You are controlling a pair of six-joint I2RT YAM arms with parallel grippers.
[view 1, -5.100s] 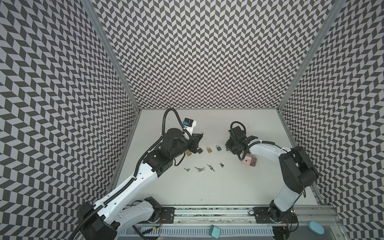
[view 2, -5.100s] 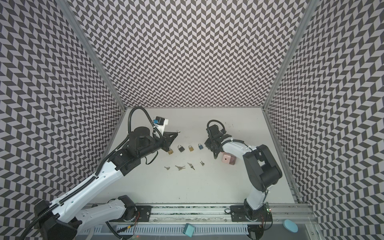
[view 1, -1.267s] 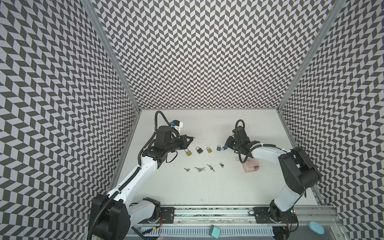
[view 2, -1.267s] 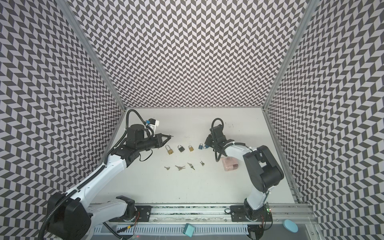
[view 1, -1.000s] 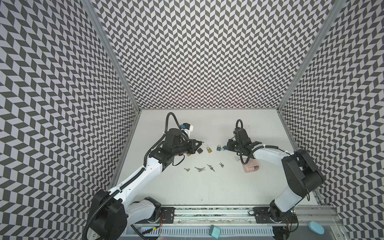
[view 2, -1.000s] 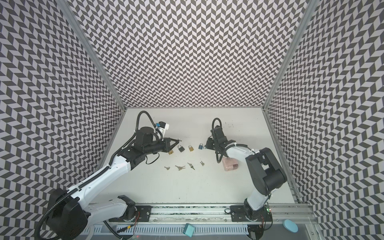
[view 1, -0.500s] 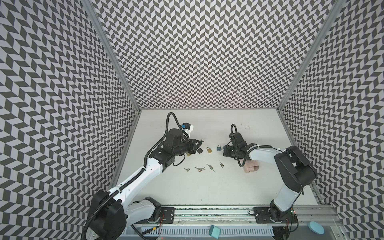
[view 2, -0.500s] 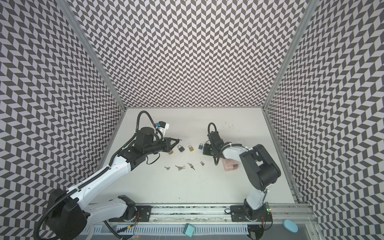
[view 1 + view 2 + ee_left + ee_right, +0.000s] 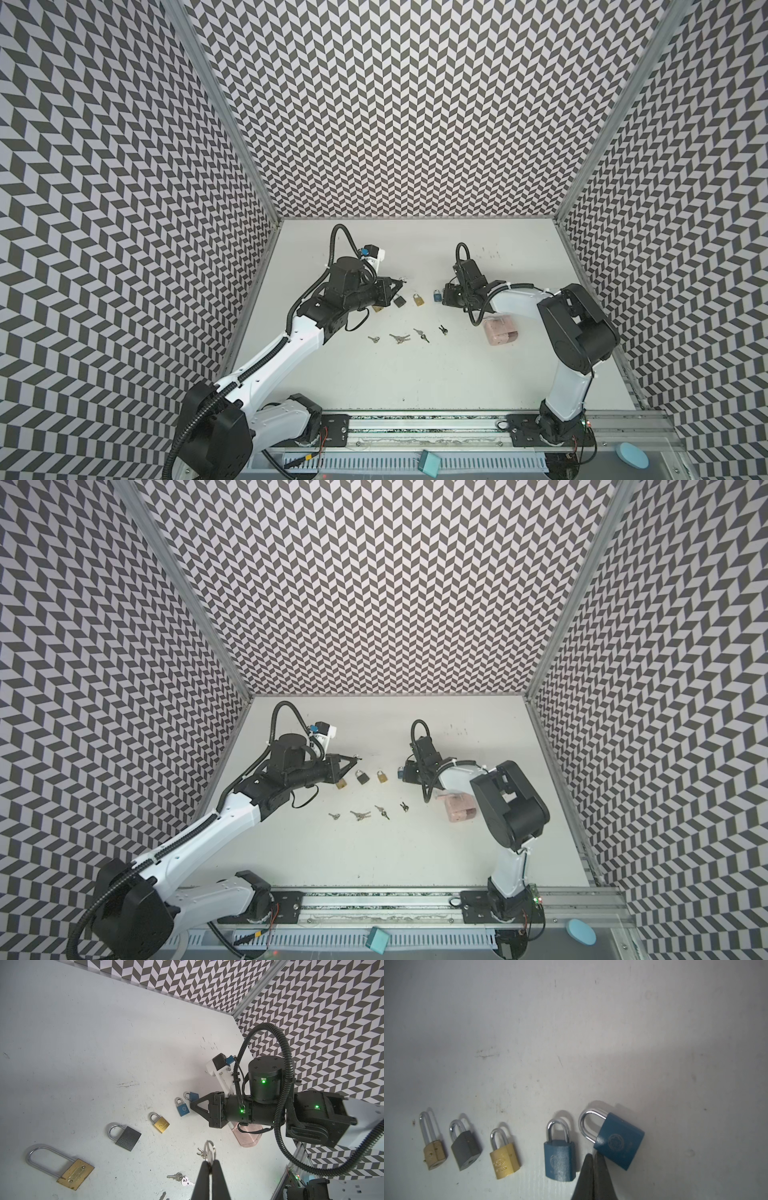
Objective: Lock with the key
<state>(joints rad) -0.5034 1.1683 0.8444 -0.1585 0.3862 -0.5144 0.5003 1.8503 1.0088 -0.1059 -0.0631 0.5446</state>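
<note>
While the left gripper [image 9: 210, 1164] is pinching a key ring [image 9: 209, 1149] in shut jaws above the table [image 9: 83, 1043], the right gripper [image 9: 592, 1156], closed on nothing, is pointing its tips between the small blue padlock [image 9: 560, 1160] and the larger blue padlock [image 9: 619, 1140].

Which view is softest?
Right wrist view: dim, grainy, soft on the tilted blue padlock, right tool blurred. Left wrist view: crisp, evenly lit, key ring sharp in the left tool. In both top views: sharp, keys tiny.
</note>
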